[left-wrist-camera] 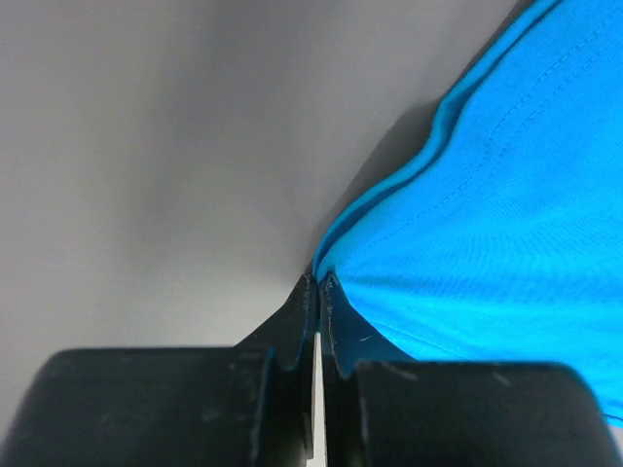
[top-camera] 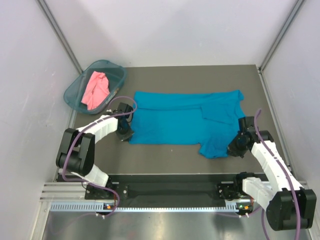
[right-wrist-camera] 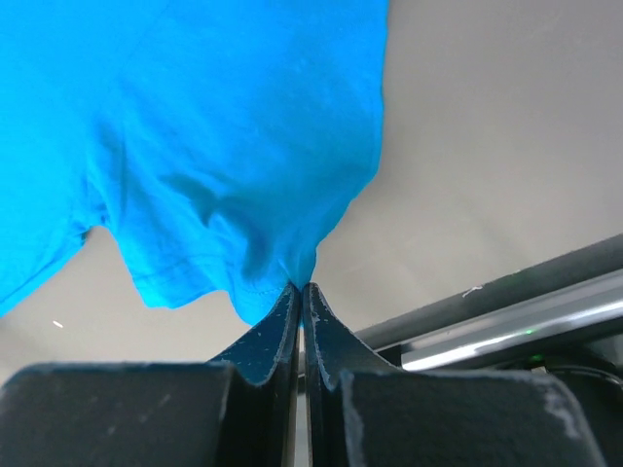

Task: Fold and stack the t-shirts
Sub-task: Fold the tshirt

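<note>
Both near corners of the smooth blue t-shirt [top-camera: 180, 120] are pinched. The left gripper [left-wrist-camera: 318, 282] is pressed shut on the stitched hem, and the right gripper [right-wrist-camera: 298, 289] nips a puckered sleeve edge. The shirt lies mostly flat across the matte dark table [top-camera: 165, 156], with bare strips before and beyond it. At the far left, a crumpled pink t-shirt [top-camera: 95, 90] sits in a rounded plastic basket [top-camera: 118, 70].
</note>
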Controlling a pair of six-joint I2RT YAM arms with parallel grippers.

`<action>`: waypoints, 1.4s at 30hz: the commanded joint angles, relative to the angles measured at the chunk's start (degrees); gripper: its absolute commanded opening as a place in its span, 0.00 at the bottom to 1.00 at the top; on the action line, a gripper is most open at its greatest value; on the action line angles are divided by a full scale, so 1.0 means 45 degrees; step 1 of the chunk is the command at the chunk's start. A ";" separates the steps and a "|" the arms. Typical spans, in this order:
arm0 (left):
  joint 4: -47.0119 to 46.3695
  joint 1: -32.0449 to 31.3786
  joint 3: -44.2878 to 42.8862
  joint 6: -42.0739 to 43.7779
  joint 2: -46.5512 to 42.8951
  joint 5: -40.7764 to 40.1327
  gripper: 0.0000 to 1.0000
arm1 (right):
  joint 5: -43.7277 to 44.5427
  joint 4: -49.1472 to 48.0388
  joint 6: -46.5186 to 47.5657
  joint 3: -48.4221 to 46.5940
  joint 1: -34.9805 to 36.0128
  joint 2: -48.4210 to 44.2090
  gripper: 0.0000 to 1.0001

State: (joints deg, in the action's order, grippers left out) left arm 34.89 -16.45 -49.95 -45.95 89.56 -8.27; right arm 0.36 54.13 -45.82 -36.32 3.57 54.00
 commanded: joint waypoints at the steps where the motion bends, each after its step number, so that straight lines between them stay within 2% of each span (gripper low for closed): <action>1: 0.0292 0.0081 -0.0071 0.0094 0.0314 -0.0524 0.00 | 0.0407 0.0703 0.0319 -0.0816 -0.0071 -0.0319 0.00; 12: 0.1366 0.0081 -0.0305 0.0583 -0.0956 -0.0896 0.00 | 0.1287 0.1916 0.1333 -0.3218 -0.0403 -0.0281 0.00; 18: 0.1484 0.0081 -0.1395 0.1110 -0.0801 -0.0799 0.00 | 0.1306 0.1567 0.1881 -0.4077 -0.0676 0.0499 0.00; 32: 0.2109 0.0100 -0.5421 0.2048 0.2186 -0.1071 0.00 | -0.0041 -0.0582 0.3170 -0.7727 -0.2102 0.4578 0.00; 33: 0.2148 0.0100 -0.5848 0.2087 0.2478 -0.1168 0.00 | -0.0602 -0.0738 0.3210 -0.7847 -0.2122 0.4757 0.00; 42: 0.2421 0.0432 -0.7763 0.2165 0.4079 -0.1170 0.00 | -0.1718 -0.1675 0.3932 -0.9507 -0.2493 0.6924 0.00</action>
State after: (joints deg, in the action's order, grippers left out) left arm 44.66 -15.31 -80.77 -37.28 105.95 -12.53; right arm -4.25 50.96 -30.57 -74.83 -6.37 83.31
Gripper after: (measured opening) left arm 0.015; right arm 0.007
